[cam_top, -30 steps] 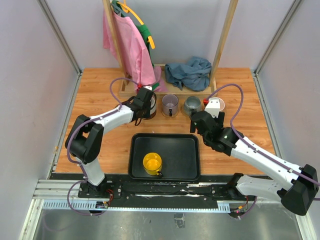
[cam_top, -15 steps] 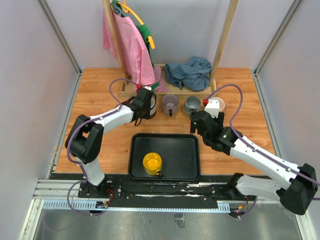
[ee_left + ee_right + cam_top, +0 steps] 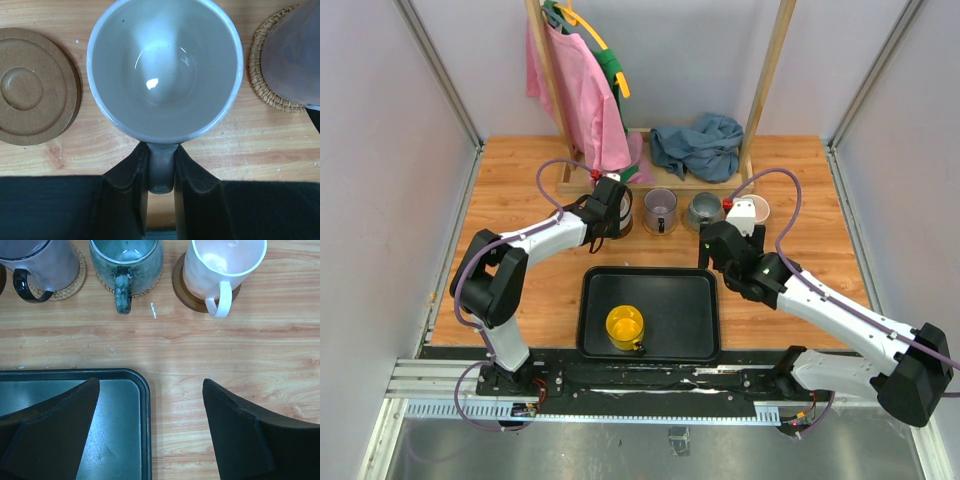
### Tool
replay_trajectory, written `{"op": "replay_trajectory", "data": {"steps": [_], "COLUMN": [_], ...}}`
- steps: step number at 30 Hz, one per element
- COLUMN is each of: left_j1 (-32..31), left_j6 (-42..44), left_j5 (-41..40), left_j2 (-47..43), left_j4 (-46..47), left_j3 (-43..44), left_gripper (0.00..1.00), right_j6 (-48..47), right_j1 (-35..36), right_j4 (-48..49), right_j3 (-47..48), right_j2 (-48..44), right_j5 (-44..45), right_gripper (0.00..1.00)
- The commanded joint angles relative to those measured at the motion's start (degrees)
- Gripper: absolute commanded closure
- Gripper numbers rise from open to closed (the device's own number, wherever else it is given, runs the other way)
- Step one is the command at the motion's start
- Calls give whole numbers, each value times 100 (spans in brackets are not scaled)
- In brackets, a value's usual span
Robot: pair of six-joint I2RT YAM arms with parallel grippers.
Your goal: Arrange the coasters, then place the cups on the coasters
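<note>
Lower centre, the left gripper (image 3: 161, 152) pinches the white cup's (image 3: 165, 70) handle. The right gripper's (image 3: 150, 385) fingers stand spread wide.

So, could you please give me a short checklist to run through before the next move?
1. Grip of the left gripper on the white cup by its handle: ok.
2. Coaster beneath the white cup: cannot tell, the cup hides it.
3. Bare brown coaster beside it, free: ok.
4. The purple cup, grey cup and pink cup seated on coasters: ok.
5. The yellow cup on a coaster: not ok, it stands in the tray.
6. The right gripper open and empty: ok.
</note>
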Motion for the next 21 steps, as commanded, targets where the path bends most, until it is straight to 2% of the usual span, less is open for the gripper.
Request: {"op": "replay_trajectory", "data": {"steps": [1,8,14,21], "left_j1": [49,51,50,50], "left_j6": [-98,-162,-173,-175], "left_j5": [-194,-35,-1,33], "left_j2": [-163,-281,-408,-438], "left_j4": [194,136,83,57], "left_j3": [-65,-142,-168,-148], "left_gripper": [98,77,67,43], "right_j6": [89,105,114,92], "right_j1": [-84,-85,-77,-87], "right_j4": [31,35,61,118], "right_j3": [-53,-39,-46,-55], "right_j2": [14,-16,22,44], "right_j5": [-32,-54,-124,-184], "right_gripper": [15,15,15,15]}}
